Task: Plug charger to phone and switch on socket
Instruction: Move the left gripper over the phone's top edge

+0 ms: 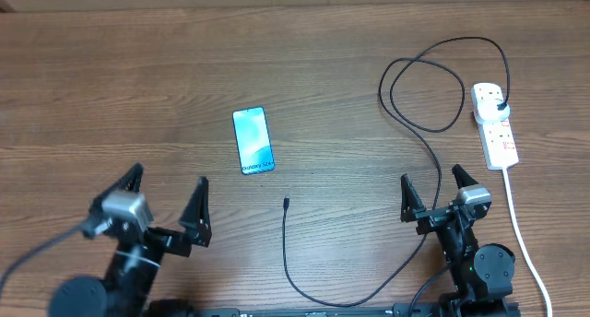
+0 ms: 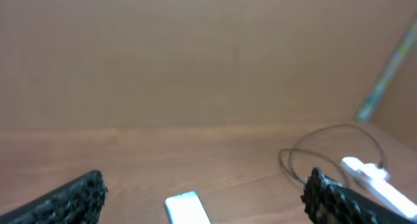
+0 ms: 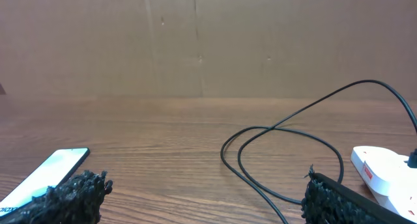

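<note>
view: clock directions read from the overhead camera, 12 o'clock being the far edge of the table (image 1: 111, 68)
phone (image 1: 253, 140): lies flat and face up, a little toward 9 o'clock from the table's middle, long axis running 12 to 6, blue screen lit, small text at its 6 o'clock end; nothing touches it
charger (image 1: 283, 243): thin black cable lying loose on the wood; from the tip it drops toward 6 o'clock, curves along the near edge, climbs past the right arm and makes a loose loop toward 1 o'clock before reaching the plug
connector tip (image 1: 287, 204): free on the table, at about 5 o'clock from the phone, near it but apart
plug (image 1: 499, 103): white, seated in the 12 o'clock end of the socket
socket (image 1: 495, 123): white strip with red markings at about 3 o'clock on the table, well apart from the phone; switch position cannot be told
white cord (image 1: 522, 227): leaves the socket's 6 o'clock end and runs to the near edge
left gripper (image 1: 166, 202): fingers spread wide, empty, at about 8 o'clock from the phone
right gripper (image 1: 433, 190): fingers spread wide, empty, at about 7 o'clock from the socket, the cable passing just beside it
</note>
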Available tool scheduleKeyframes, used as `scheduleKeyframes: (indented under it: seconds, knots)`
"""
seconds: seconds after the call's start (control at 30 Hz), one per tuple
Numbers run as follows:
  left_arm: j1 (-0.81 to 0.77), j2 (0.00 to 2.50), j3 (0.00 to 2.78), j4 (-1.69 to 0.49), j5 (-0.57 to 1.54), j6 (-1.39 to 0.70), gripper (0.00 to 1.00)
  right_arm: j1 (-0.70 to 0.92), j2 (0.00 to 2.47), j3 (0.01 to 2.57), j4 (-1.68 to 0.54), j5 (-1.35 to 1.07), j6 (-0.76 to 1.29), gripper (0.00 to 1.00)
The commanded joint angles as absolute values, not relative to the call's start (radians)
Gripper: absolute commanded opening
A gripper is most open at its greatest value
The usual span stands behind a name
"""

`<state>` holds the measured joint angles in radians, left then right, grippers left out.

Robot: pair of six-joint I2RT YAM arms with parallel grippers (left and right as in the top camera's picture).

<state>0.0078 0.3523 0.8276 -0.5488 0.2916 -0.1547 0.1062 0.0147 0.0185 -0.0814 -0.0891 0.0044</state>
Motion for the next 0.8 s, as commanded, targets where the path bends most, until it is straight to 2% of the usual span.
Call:
scheduleKeyframes:
  seconds: [0.0, 0.37, 0.6, 0.77]
  knots:
    - [0.003, 0.536, 1.028, -0.652, 0.397, -0.155, 1.00, 0.111, 0.002, 0.008, -0.077, -0.081, 0.002, 1.00]
    - [0.003, 1.226, 1.794, -1.312, 0.442, -0.070, 1.00, 0.111, 0.002, 0.008, -0.078, -0.081, 0.002, 1.00]
    - [0.003, 1.451, 1.858, -1.489, 0.537, -0.120, 1.00, 0.111, 0.002, 0.008, -0.077, -0.081, 0.002, 1.00]
    - [0.003, 1.586, 1.858, -1.525, 0.629, -0.120, 1.00, 0.111, 0.002, 0.008, -0.077, -0.081, 0.002, 1.00]
